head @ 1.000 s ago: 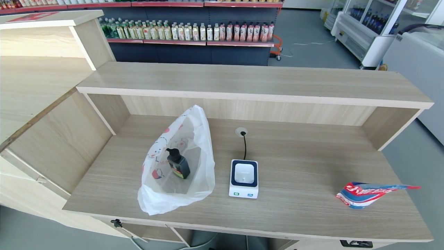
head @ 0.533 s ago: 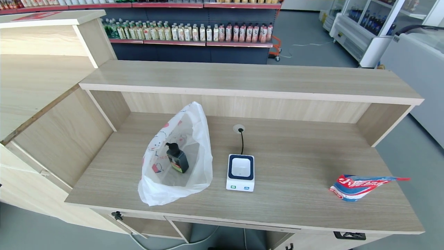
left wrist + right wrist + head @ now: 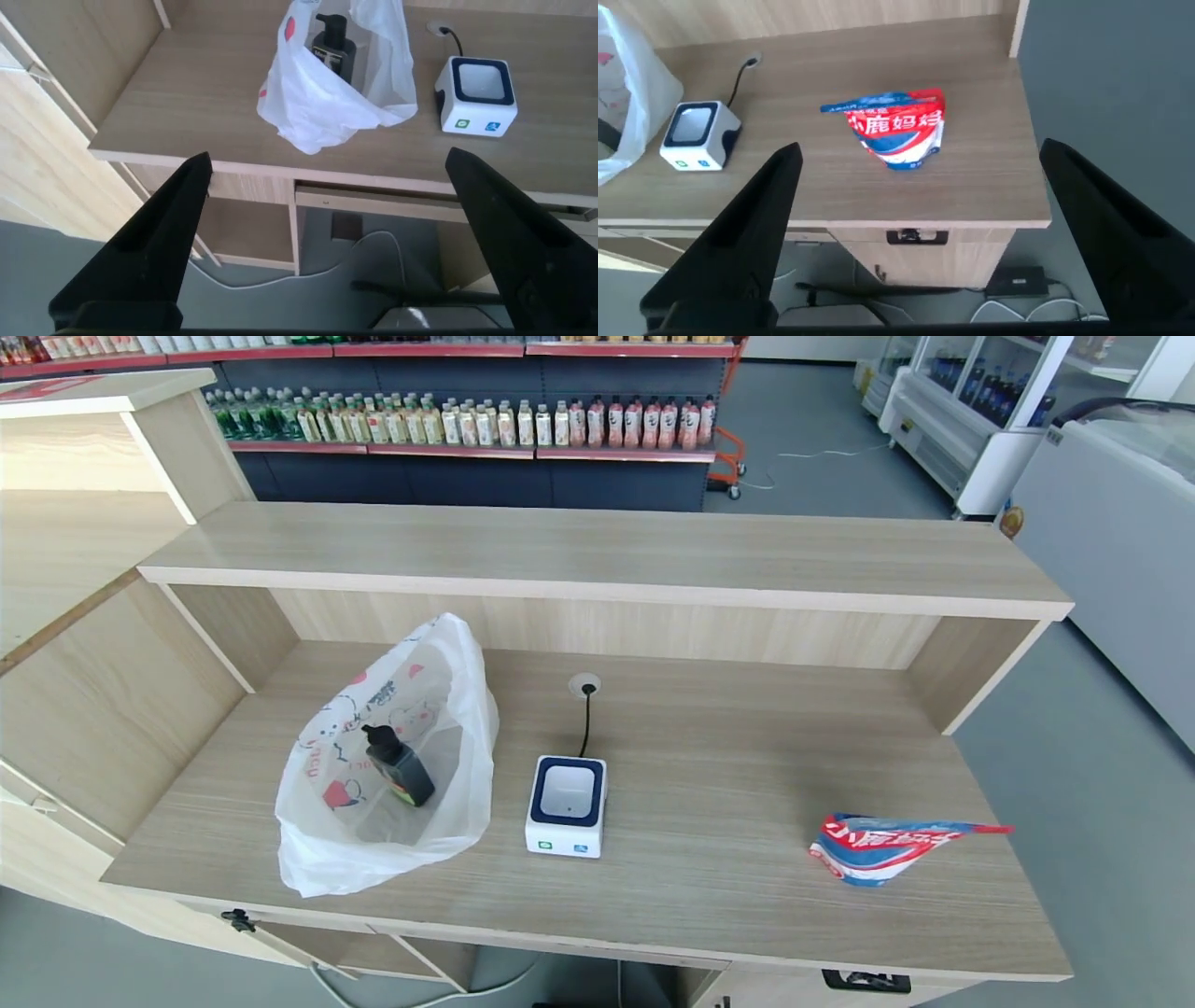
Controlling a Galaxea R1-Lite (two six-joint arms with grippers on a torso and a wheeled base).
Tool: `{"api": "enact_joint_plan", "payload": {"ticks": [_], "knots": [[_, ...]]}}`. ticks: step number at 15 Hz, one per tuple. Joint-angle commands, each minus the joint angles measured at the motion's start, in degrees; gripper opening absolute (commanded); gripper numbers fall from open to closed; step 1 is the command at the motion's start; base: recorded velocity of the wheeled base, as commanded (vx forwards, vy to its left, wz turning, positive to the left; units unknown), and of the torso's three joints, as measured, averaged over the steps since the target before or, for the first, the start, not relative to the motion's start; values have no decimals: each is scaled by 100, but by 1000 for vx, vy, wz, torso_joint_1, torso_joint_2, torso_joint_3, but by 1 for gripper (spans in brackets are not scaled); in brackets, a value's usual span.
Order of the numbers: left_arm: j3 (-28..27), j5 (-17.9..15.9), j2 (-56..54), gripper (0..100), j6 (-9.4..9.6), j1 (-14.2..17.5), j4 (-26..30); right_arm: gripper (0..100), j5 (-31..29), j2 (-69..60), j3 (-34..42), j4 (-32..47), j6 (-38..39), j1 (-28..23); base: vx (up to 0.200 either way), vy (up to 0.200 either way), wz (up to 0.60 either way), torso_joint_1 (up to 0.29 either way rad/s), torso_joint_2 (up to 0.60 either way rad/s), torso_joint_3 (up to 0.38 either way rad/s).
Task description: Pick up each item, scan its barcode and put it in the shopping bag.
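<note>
Finding: the whole head view has slid sideways over the last second, so the camera has moved sideways. The objects keep their mutual spacing and none has been handled.

Count on the pale wooden counter (image 3: 728, 775):
- One white plastic shopping bag with cartoon print (image 3: 470, 709), mouth open.
- One dark pump bottle (image 3: 400, 767) inside that bag, apparently leaning, though the plastic makes this uncertain.
- One white, dark-blue-topped box scanner (image 3: 567, 805) just beside the bag.
- One red, white and blue snack pouch (image 3: 878, 847), lying well apart towards the robot's right.

The left gripper (image 3: 329, 155) and right gripper (image 3: 920, 147) both hang off the counter's near edge, fingers spread wide, carrying nothing.

Assessment: one item is bagged. The pouch remains to be picked, scanned and bagged, and the right arm faces it.
</note>
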Motion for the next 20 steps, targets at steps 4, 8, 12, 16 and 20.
{"api": "enact_joint_plan", "payload": {"ticks": [4,8,12,16,20], "knots": [[0,4,-2,100,-2,0,-2,100,-382,6167,-4776,2265,4660,-442,0,0,0,0,0,0],[0,4,-2,100,-2,0,-2,100,-514,6879,-3888,2028,5513,-3,0,0,0,0,0,0],[0,4,-2,100,-2,0,-2,100,-514,7433,-3299,938,5724,120,0,0,0,0,0,0],[0,4,-2,100,-2,0,-2,100,-514,8496,-3299,103,5680,296,0,0,0,0,0,0],[0,4,-2,100,-2,0,-2,100,-540,9358,-3370,-829,5671,411,0,0,0,0,0,0]]}}
